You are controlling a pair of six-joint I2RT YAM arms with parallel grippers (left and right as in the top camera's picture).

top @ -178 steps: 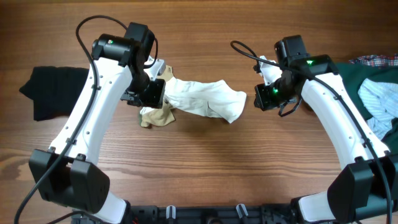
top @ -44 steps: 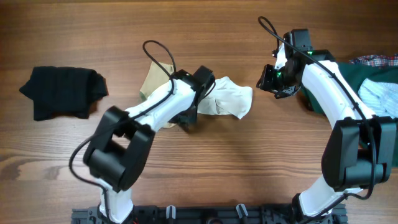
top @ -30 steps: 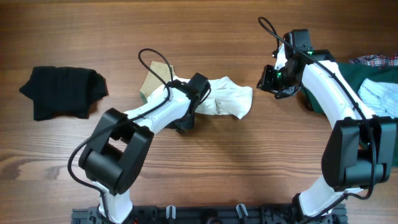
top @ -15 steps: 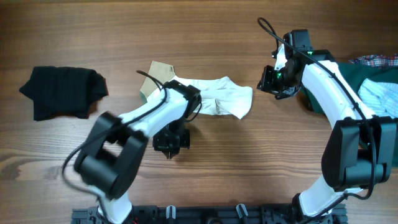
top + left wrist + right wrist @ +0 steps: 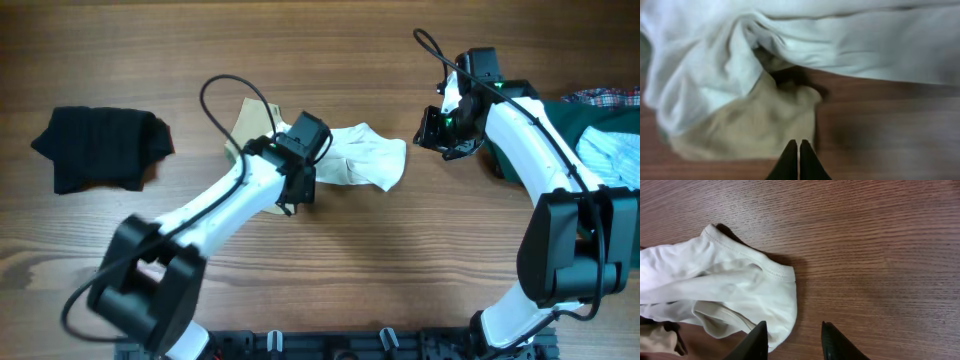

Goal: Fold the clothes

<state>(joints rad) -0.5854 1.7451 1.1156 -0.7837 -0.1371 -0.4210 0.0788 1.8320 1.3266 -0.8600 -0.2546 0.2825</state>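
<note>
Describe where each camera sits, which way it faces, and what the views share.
Overhead: above the table, looking straight down; left arm and right arm show.
Left wrist: on the left arm, close over the cream garment; its shut left pincer shows.
Right wrist: on the right arm, angled down at the garment's edge; its open right pincer shows.
Shared: all three see the cream garment.

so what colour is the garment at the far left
The garment is black, best seen overhead.
</note>
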